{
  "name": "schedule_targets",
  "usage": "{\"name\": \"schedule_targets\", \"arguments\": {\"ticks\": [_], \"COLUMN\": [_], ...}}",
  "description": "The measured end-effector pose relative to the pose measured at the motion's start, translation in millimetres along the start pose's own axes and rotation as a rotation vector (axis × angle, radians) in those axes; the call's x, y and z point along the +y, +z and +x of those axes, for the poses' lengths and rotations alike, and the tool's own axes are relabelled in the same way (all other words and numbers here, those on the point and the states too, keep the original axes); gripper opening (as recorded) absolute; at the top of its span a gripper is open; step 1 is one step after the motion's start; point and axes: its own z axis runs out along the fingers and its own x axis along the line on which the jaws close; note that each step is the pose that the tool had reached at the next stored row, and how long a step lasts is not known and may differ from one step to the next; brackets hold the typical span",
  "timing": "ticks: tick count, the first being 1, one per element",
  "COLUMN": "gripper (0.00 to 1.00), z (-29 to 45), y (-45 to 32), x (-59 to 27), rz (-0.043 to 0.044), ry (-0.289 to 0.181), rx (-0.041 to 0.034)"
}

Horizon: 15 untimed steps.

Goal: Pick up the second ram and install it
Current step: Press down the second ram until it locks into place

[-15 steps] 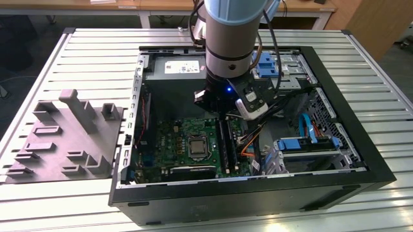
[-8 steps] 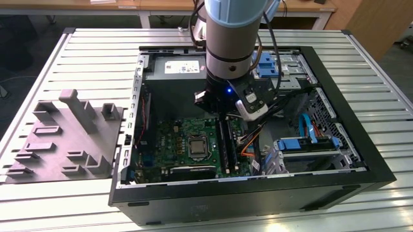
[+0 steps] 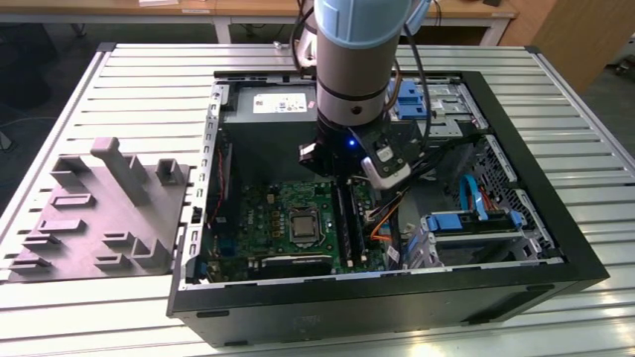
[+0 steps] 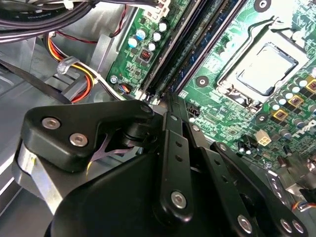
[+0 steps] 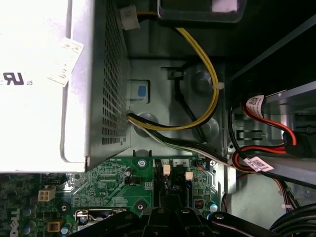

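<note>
Open computer case (image 3: 496, 97) on slatted table (image 3: 149, 82), claw (image 4: 170, 98) low over motherboard slots, second ram unclear, grip indiscernible

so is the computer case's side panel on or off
Off: the computer case lies open-side up, with the motherboard, its CPU socket and cables exposed to the arm.

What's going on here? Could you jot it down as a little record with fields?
Setting: open computer case lying on a slatted metal table
Arm: reaching down into the case
Gripper: low over the motherboard, at the end of the long black slots
Processor socket: beside those slots
Grey holder: on the table, at the exterior view's left
Second ram: cannot tell where it is
</note>
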Motion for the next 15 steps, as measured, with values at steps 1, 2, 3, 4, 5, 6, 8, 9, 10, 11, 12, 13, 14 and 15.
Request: {"name": "schedule_targets", "arguments": {"ticks": [1,2,3,4,5,6,8,9,10,11,12,13,14,15], "gripper": [0.1,0.1,0.1,0.1,0.1,0.1,0.1,0.1,0.1,0.1,0.1,0.1,0.1,0.1], "z": [0.1,0.1,0.1,0.1,0.2,0.2,0.2,0.2,0.2,0.2,0.3,0.3,0.3,0.3], "y": [1.0,1.5,1.5,2.0,3.1,3.7,3.7,3.7,3.7,4.1,4.7,4.8,4.8,4.7], "x": [-0.1,-0.2,-0.2,-0.2,-0.3,-0.4,-0.4,-0.5,-0.4,-0.5,-0.5,-0.5,-0.5,-0.5], "rz": [0.0,0.0001,0.0003,0.0001,-0.0001,0.0,0.0003,0.0003,0.0003,0.0,-0.0002,0.0,0.0,0.0001], "ry": [0.0,0.0,0.0,0.0,0.0,0.0,0.0,0.0,0.0,0.0,0.0,0.0,0.0,0.0], "rx": [0.0001,0.0001,0.0001,0.0001,-0.0001,0.0,0.0001,0.0001,0.0001,0.0,-0.0001,0.0,0.0,0.0001]}}
